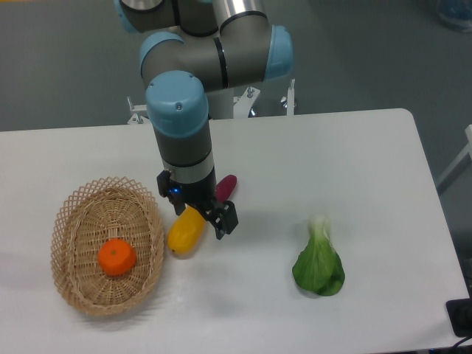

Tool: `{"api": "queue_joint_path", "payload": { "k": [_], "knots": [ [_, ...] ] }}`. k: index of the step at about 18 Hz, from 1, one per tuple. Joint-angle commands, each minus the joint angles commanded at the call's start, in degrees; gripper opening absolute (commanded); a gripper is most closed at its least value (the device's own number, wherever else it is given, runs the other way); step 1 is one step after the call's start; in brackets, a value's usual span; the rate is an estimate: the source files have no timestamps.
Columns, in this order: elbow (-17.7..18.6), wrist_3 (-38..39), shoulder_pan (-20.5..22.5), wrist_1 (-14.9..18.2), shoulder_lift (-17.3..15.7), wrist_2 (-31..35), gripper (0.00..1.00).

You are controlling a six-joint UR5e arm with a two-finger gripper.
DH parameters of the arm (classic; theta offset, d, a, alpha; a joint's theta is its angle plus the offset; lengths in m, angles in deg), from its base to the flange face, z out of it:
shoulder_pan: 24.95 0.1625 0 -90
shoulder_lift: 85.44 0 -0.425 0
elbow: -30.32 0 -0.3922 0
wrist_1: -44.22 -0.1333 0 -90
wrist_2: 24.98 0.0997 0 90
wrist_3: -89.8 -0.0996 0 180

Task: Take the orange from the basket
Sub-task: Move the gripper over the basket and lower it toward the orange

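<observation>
The orange (117, 257) lies inside the oval wicker basket (72, 221) at the left of the table, a little below the basket's middle. My gripper (198, 209) hangs to the right of the basket, over the upper end of a yellow fruit. Its black fingers (226, 219) are spread apart, so it is open and holds nothing. The gripper is clear of the basket rim and well to the right of the orange. The arm's wrist hides the table just behind the gripper.
A yellow elongated fruit (184, 234) lies just right of the basket, partly under the gripper. A small purple vegetable (228, 185) pokes out behind the wrist. A green leafy vegetable (318, 263) lies at the right. The robot base stands at the table's far edge.
</observation>
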Motion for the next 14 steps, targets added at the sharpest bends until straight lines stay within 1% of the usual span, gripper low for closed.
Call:
{"api": "queue_joint_path", "payload": {
  "k": [4, 7, 11, 12, 14],
  "knots": [
    [0.35, 0.17, -0.09, 0.0, 0.0, 0.09, 1.0],
    [0.44, 4.02, -0.7, -0.26, -0.26, -0.17, 1.0],
    [1.05, 5.18, -2.19, -0.53, -0.09, -0.96, 1.0],
    [1.66, 6.58, -3.24, -0.88, 0.35, -0.71, 1.0],
    [1.67, 10.96, -4.47, -2.01, 1.22, -0.79, 1.0]
  ]
}}
